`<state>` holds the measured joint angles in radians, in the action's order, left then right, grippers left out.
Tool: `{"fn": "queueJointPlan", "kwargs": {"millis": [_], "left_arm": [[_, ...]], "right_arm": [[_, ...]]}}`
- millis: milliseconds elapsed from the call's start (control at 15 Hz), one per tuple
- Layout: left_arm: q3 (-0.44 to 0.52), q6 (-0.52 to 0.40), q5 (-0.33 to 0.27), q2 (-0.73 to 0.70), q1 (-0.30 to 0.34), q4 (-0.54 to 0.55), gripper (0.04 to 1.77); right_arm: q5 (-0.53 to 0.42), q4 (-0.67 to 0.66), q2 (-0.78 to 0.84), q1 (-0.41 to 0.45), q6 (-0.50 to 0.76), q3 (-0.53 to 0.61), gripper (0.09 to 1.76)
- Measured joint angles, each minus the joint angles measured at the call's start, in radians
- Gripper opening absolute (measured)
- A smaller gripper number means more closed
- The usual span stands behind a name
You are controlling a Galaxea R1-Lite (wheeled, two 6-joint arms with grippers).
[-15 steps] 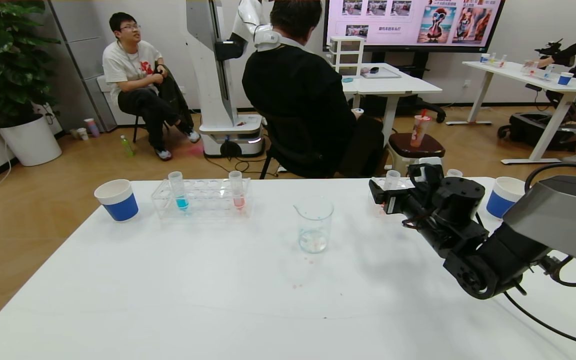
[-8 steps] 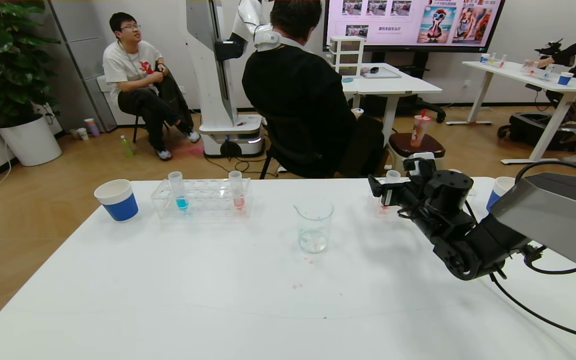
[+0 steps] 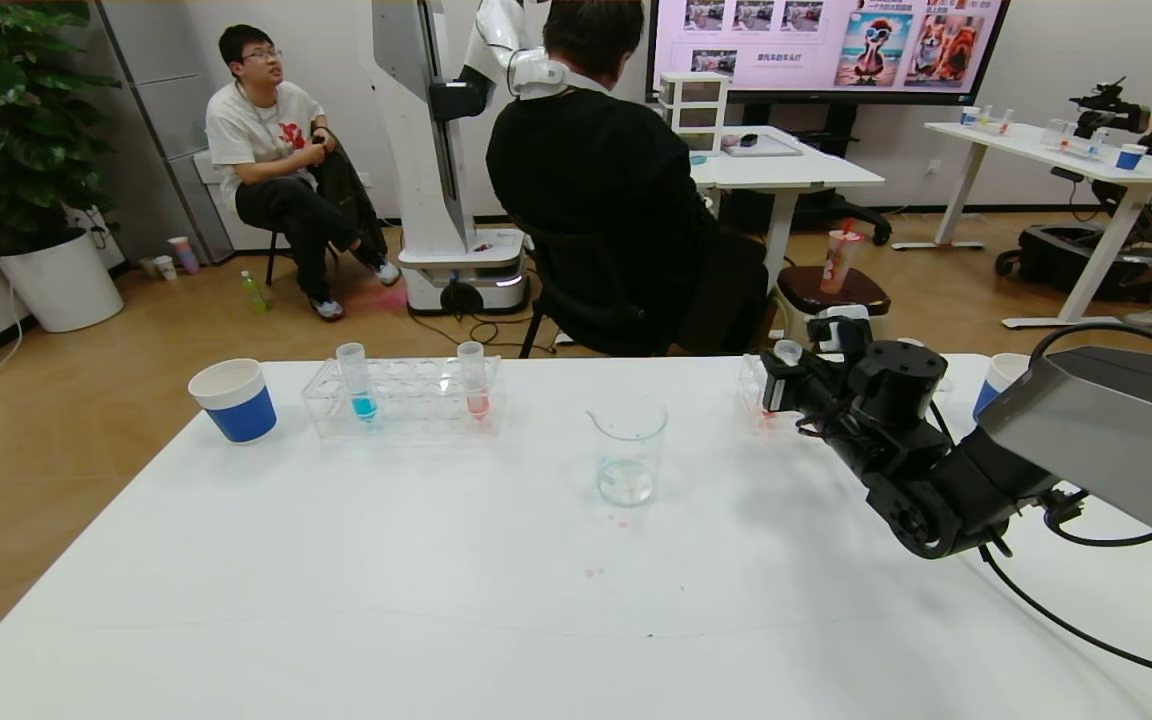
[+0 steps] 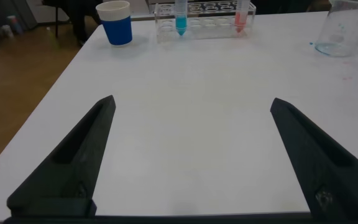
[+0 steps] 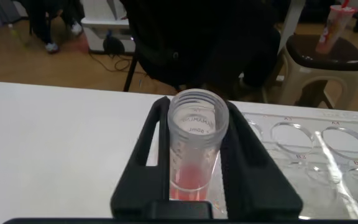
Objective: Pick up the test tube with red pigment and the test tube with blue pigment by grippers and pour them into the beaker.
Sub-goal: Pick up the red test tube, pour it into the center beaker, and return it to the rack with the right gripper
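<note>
While the left pincer [image 4: 191, 155] gapes, the right pincer [image 5: 194, 158] clamps a ribbed clear red-liquid tube [image 5: 196, 146].

Clear glass beaker [image 3: 628, 450] on a smooth, matt white table [image 3: 416, 580].

Head camera looks forward and down over the white table [image 3: 436, 600]. Left wrist camera sits low, facing the rack [image 4: 205, 11] with the blue and red tubes. Right wrist camera hugs a tube [image 5: 194, 146].
</note>
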<state>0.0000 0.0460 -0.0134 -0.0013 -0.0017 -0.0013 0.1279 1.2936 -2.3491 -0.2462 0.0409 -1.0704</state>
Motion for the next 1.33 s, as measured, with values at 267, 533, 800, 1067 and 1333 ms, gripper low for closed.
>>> {"fn": "queueJointPlan", "kwargs": {"millis": [267,533,800,1067,1333], "left_arm": [[0.0,0.0,-0.001,0.0,0.0,0.0,1.74],[0.0,0.0,0.0,0.0,0.0,0.0,1.74],[0.0,0.0,0.0,0.0,0.0,0.0,1.74],[0.0,0.0,0.0,0.0,0.0,0.0,1.74],[0.0,0.0,0.0,0.0,0.0,0.0,1.74]], "right_arm": [[0.003,0.0,0.0,0.001,-0.001,-0.007,0.51],[0.003,-0.005,0.01,0.001,-0.012,-0.005,0.51],[0.001,-0.044,0.054,0.005,-0.044,-0.02,0.51],[0.001,-0.14,0.133,0.007,-0.048,-0.063,0.51],[-0.032,-0.203,0.214,-0.001,-0.049,-0.08,0.51]]}}
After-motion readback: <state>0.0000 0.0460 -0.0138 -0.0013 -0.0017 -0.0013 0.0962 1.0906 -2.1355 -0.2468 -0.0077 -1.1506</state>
